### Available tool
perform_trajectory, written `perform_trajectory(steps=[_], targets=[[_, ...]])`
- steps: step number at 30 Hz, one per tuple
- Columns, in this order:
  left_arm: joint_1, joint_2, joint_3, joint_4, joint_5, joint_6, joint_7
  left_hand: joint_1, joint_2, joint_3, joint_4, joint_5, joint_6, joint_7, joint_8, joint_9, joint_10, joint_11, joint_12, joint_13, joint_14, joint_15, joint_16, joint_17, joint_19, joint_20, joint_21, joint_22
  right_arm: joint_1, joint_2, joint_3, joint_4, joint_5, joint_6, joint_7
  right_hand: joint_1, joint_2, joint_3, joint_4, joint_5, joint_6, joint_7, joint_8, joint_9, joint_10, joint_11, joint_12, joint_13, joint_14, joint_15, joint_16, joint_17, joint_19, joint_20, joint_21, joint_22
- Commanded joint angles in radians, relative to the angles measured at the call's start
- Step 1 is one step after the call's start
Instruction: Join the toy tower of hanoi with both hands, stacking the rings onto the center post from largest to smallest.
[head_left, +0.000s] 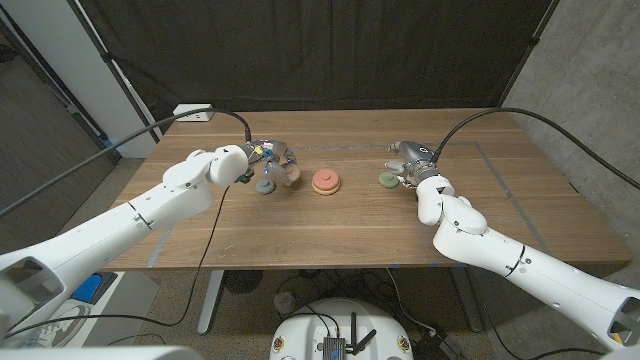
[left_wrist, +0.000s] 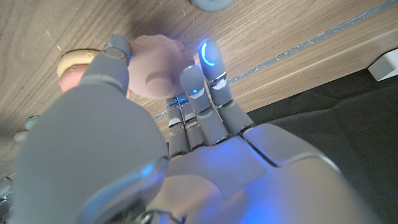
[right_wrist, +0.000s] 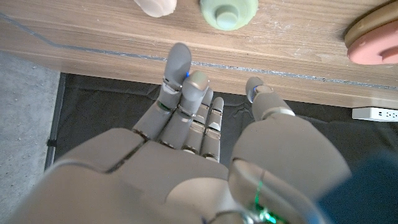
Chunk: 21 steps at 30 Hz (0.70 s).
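The center post's tan base (head_left: 325, 187) stands mid-table with a salmon ring (head_left: 325, 179) on it. My left hand (head_left: 268, 160) pinches a mauve ring (head_left: 291, 173) just above the table, left of the post; the left wrist view shows the mauve ring (left_wrist: 155, 71) between thumb and fingers (left_wrist: 194, 81). A grey ring (head_left: 265, 186) lies below that hand. A green ring (head_left: 385, 179) lies right of the post, with my right hand (head_left: 412, 166) beside it holding nothing. The right wrist view shows the green ring (right_wrist: 228, 11) and a pale pink piece (right_wrist: 155, 5) beyond my fingers (right_wrist: 180, 62).
A white power strip (head_left: 193, 113) sits at the table's back left corner, with a black cable passing in front of it to my left arm. A dark curtain hangs behind the table. Bare wood (head_left: 330, 235) stretches along the table's near side.
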Motion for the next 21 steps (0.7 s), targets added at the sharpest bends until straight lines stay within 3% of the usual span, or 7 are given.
perform_trajectory(steps=[1,21], targets=[[-0.018,-0.008,0.002,0.0,-0.006,-0.009,-0.018,0.038,0.029,0.018,0.009,0.004,0.01,-0.003,-0.001,0.006,0.103,-0.092,-0.006,0.041,0.006,-0.041,-0.008,0.001,0.013,-0.121,0.007,0.006,-0.01,-0.007,0.006,-0.011,0.007,-0.007,-0.002,-0.009,0.005,0.006,0.0,0.005,0.014,0.004,0.001,0.005,0.008,0.002,0.0,0.003,0.011,-0.04,0.008,0.007,0.004,-0.083,0.005,0.0],[-0.075,-0.055,0.035,0.041,0.014,-0.065,-0.032,0.051,0.032,0.024,0.005,0.007,0.014,-0.005,-0.004,0.008,0.11,-0.093,-0.009,0.047,0.009,-0.042,-0.012,0.006,0.01,-0.122,0.007,0.009,-0.007,-0.005,0.007,-0.007,0.017,-0.011,-0.003,-0.013,0.006,0.009,0.001,0.007,0.018,0.0,0.001,0.006,0.019,-0.001,0.002,0.005,0.017,-0.04,0.015,0.008,0.008,-0.083,0.007,0.002]])
